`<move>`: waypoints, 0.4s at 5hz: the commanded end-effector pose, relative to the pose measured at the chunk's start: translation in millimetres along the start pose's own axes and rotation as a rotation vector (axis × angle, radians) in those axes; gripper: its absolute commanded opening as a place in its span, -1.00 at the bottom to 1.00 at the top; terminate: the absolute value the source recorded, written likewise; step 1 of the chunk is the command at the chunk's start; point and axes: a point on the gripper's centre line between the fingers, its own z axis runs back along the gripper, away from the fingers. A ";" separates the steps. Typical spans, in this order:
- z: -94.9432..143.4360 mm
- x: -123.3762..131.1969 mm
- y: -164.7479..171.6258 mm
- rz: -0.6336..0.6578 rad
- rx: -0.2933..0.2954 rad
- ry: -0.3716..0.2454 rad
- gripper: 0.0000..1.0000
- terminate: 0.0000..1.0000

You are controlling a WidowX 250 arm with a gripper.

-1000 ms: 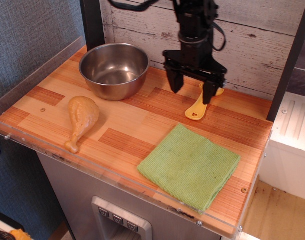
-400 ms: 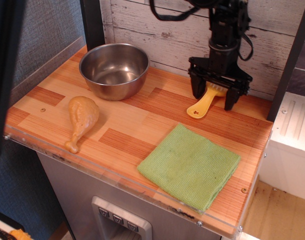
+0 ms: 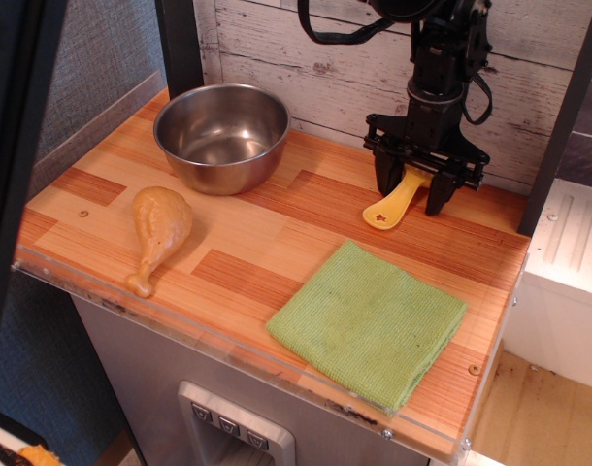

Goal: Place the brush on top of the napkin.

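The brush [image 3: 394, 201] lay on the far right part of the wooden table [image 3: 277, 243], its yellow handle pointing toward the near left with the small star cut-out at the rounded end. Its bristle end was tucked under the gripper [image 3: 411, 191] and I could not make it out. The gripper hung straight down over that end, its two dark fingers [image 3: 383, 176] spread to either side of the handle, one on the left and one on the right. The jaws stood fairly wide, with a gap showing between each finger and the yellow plastic, so nothing was clamped. Whether the fingertips touched the wood I could not tell.

The napkin [image 3: 369, 323] sat nearer than the brush, a folded light-green square lying flat near the table's near right edge, apart from the brush with bare wood between them. Nothing rested on it.

Further left, at the far side of the table, stood a steel bowl [image 3: 222, 136], upright and empty. Near it, toward the near left, lay a tan toy drumstick [image 3: 156, 233] with its thin end pointing at the near edge. A whitewashed plank wall [image 3: 315, 58] ran behind the table.
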 end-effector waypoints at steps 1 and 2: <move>41.8 3.9 -14.8 -0.039 -0.013 -0.059 -1.00 -1.00; 79.1 -5.0 -28.4 -0.049 -0.057 -0.151 -1.00 -1.00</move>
